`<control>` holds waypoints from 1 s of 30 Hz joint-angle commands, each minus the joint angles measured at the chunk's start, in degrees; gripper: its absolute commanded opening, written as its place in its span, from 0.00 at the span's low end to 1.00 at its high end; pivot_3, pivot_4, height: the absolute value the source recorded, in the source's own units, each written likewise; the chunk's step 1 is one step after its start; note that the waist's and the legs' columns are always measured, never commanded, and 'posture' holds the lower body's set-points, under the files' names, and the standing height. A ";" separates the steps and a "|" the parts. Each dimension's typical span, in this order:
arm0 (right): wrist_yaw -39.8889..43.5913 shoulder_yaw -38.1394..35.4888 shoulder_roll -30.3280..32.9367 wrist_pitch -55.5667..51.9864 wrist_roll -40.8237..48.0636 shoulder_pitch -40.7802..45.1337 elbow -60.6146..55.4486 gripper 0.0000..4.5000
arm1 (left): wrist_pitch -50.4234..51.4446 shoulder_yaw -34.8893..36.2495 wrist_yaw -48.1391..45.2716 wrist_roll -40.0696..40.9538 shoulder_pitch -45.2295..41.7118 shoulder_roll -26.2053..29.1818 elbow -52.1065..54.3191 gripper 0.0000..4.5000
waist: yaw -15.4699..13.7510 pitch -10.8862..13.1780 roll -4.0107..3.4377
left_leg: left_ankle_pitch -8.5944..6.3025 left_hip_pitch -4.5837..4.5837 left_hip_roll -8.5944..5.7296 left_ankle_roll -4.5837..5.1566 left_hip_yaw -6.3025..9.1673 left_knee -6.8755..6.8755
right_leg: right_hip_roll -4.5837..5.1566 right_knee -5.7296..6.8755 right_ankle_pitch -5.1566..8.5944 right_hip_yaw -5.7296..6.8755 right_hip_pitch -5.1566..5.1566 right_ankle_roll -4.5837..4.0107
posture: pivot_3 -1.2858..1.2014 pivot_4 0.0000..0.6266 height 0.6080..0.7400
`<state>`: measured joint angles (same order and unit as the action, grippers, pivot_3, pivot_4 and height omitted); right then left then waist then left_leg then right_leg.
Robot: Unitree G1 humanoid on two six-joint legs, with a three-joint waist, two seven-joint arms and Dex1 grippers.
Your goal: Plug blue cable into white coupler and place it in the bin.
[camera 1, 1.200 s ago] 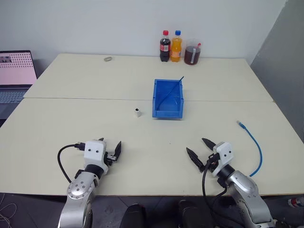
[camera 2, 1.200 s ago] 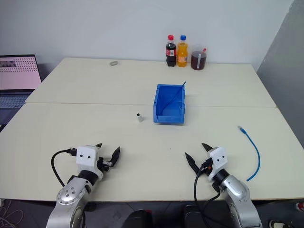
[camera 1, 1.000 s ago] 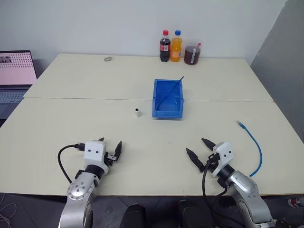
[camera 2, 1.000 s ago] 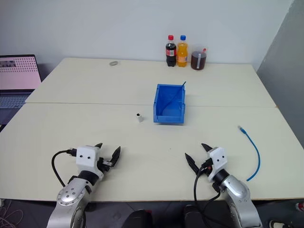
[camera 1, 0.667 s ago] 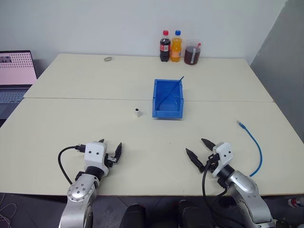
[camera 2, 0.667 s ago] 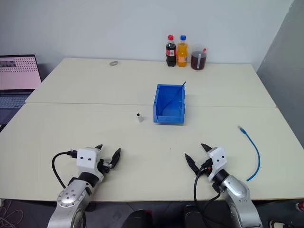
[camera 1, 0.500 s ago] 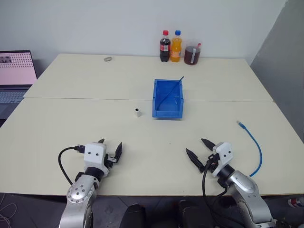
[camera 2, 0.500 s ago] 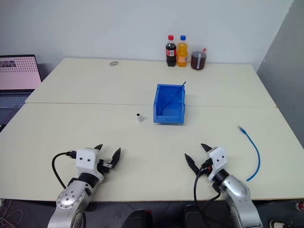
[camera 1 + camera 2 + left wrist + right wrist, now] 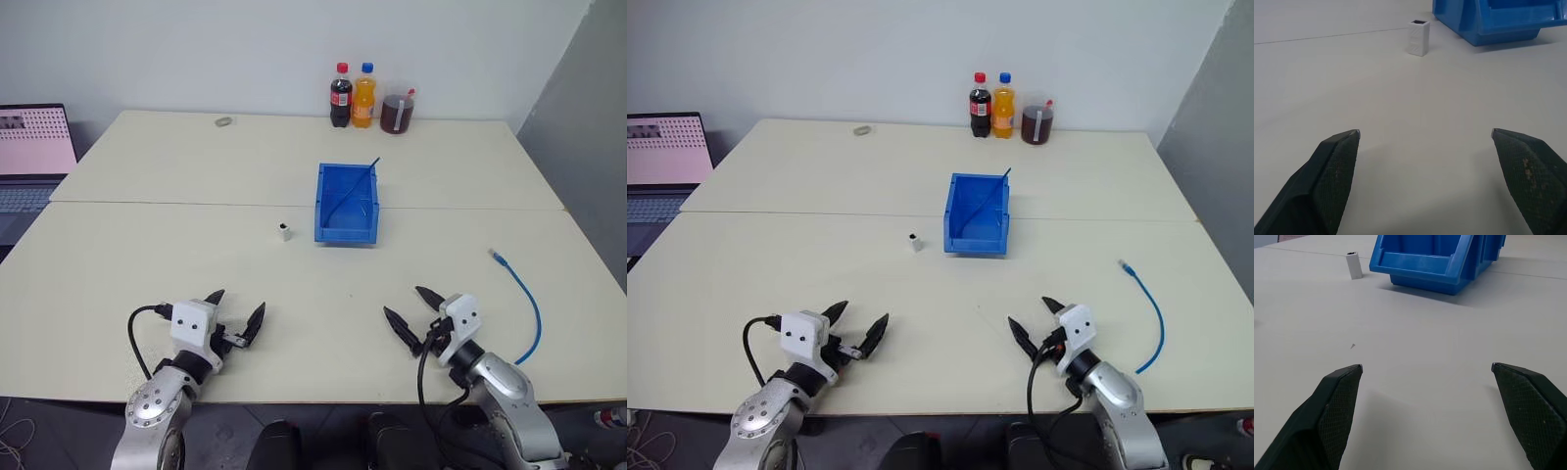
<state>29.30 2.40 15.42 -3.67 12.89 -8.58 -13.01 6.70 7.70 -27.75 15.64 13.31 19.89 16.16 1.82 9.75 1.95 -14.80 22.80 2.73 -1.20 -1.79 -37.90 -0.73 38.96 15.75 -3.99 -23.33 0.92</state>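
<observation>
Blue cable [image 9: 525,299] beside right gripper [image 9: 413,313] in head views, outside wrist views.

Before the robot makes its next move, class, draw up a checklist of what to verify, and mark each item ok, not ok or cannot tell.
1. Left gripper jaws open, nothing held: ok.
2. Right gripper jaws open, nothing held: ok.
3. White coupler upright on the table, beside the bin, untouched: ok.
4. Blue cable lying free by the right arm: ok.
5. Cable plugged into coupler: not ok.
6. Bin free of other items: not ok, a thin dark strand lies across it.
</observation>
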 commanded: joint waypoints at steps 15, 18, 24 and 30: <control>-3.38 -29.14 21.02 -26.37 11.41 10.43 12.24 1.00 | 11.99 -17.50 -24.63 4.49 -27.53 10.37 1.39 0.99 | 0.03 0.11 -0.20 | 0.01 -0.01 -0.15 0.01 -0.06 0.00 | -0.27 0.01 -0.18 -0.01 0.01 0.32 | 0.52 0.24 1.00; -0.89 -28.79 25.07 -30.26 11.56 11.02 16.06 1.00 | 12.20 -19.17 -26.88 4.89 -29.72 9.84 0.77 0.99 | -0.03 0.10 -0.25 | 0.01 -0.01 -0.25 0.02 -0.12 0.01 | -0.22 -0.02 -0.20 -0.03 0.03 0.36 | 0.52 0.24 1.00; 0.82 -25.19 27.76 -37.63 11.13 9.39 13.85 1.00 | 13.02 -20.32 -29.62 5.19 -32.25 9.91 0.10 0.99 | 0.15 0.08 -0.28 | -0.02 0.06 -0.18 0.06 -0.04 0.05 | -0.28 -0.08 -0.10 -0.08 0.02 0.37 | 0.52 0.24 1.00; 0.86 -24.29 28.32 -44.39 11.81 9.75 12.67 0.71 | 14.28 -20.09 -29.84 5.78 -33.98 9.67 -0.23 1.00 | 0.10 0.06 -0.20 | -0.02 0.02 -0.15 0.06 -0.02 -0.01 | -0.26 -0.05 -0.12 -0.07 0.05 0.42 | 0.52 0.24 1.00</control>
<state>29.70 -22.47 43.43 -45.00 23.98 1.40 -0.13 21.02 -13.05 -57.17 20.27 -19.48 29.85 15.23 1.92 9.81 1.75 -14.82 22.83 2.58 -1.14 -1.80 -37.91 -0.99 38.91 15.63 -4.05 -23.27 1.35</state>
